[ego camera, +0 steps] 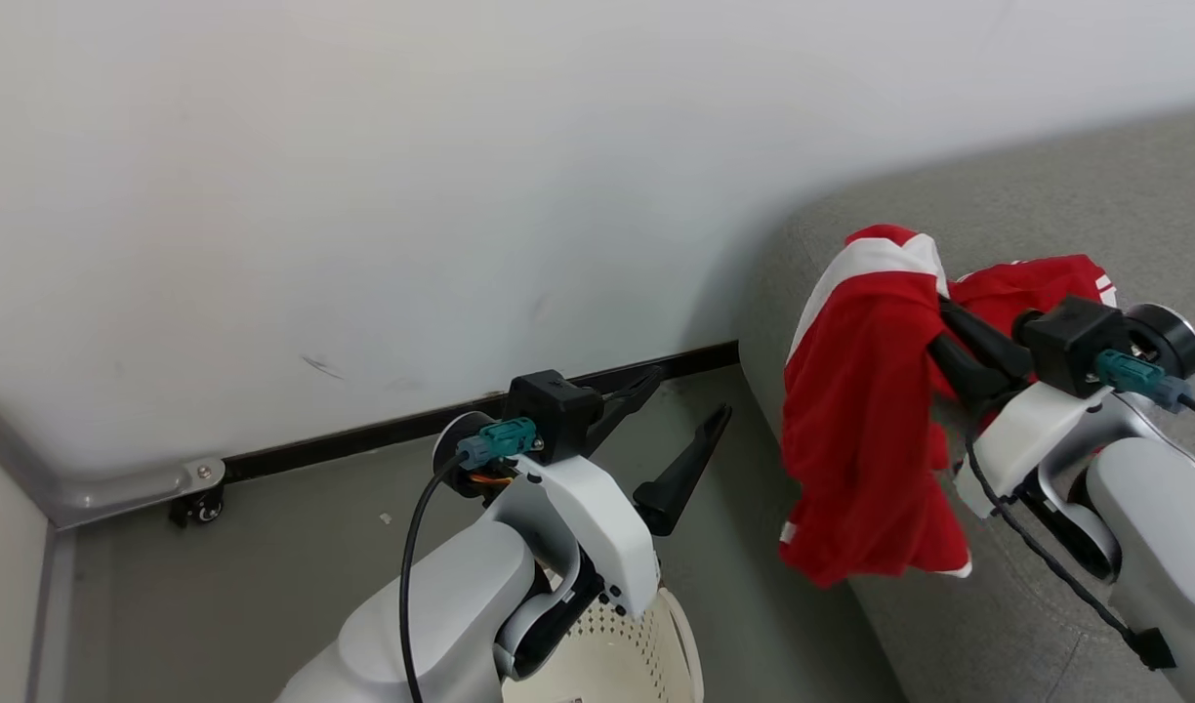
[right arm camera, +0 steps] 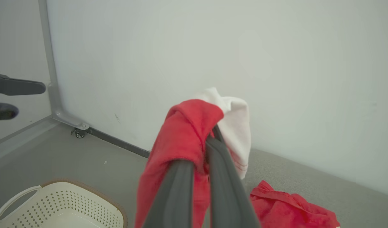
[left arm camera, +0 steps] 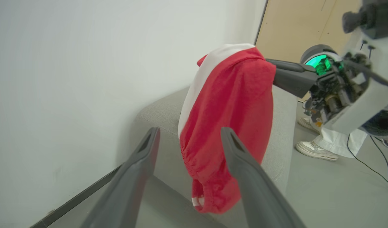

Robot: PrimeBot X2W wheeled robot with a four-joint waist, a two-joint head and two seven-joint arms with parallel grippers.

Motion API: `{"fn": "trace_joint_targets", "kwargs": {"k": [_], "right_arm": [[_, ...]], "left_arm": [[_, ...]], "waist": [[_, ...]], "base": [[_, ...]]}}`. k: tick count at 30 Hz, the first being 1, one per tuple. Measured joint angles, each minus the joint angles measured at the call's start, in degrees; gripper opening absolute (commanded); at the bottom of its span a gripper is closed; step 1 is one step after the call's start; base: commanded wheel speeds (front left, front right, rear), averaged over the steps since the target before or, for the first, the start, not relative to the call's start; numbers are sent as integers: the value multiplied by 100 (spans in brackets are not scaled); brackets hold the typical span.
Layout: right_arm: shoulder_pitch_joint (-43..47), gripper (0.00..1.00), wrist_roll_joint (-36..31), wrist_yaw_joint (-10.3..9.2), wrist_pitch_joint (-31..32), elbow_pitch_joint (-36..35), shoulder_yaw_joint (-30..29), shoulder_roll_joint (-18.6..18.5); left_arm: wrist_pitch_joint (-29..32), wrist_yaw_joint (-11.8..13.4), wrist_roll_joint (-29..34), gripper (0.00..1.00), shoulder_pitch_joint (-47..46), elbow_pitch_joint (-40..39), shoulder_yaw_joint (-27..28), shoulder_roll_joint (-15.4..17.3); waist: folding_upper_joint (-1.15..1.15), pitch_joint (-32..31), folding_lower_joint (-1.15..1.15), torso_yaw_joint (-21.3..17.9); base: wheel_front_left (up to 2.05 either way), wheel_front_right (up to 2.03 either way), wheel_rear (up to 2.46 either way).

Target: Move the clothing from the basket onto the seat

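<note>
A red garment with a white band (ego camera: 861,420) hangs from my right gripper (ego camera: 939,327), which is shut on its upper fold, above the near corner of the grey seat (ego camera: 1047,195). The right wrist view has the two fingers pressed together in the cloth (right arm camera: 181,133). A second red garment (ego camera: 1037,278) lies on the seat behind it, also seen as a crumpled heap (right arm camera: 289,205). My left gripper (ego camera: 690,392) stands open and empty over the floor, left of the hanging garment (left arm camera: 232,104). The cream basket (ego camera: 617,654) sits below my left arm; what its inside holds is hidden.
A white wall with a dark skirting strip (ego camera: 363,434) runs close behind. A metal frame on a caster (ego camera: 202,508) stands at the left. A person's shoes (left arm camera: 314,150) and a cable (left arm camera: 378,171) are on the floor beyond the seat.
</note>
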Motion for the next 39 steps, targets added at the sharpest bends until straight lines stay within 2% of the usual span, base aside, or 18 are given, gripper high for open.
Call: {"fn": "trace_joint_targets", "kwargs": {"k": [9, 22, 31, 39], "right_arm": [[229, 0, -151, 0, 0, -279, -431, -372], [601, 0, -164, 0, 1, -549, -697, -695], [637, 0, -105, 0, 97, -780, -675, -804], [464, 0, 253, 0, 331, -813, -437, -786]], "left_arm": [[-99, -47, 13, 100, 125, -119, -187, 4], [-272, -103, -121, 100, 328, -235, -465, 4], [-382, -83, -186, 100, 465, -275, -534, 5], [-498, 115, -178, 100, 471, -265, -547, 4]], "waist": [[0, -40, 0, -299], [0, -92, 0, -856], [0, -91, 0, -1212], [0, 21, 0, -1478]], "base": [[0, 0, 0], [0, 0, 0], [0, 0, 0], [0, 0, 0]]}}
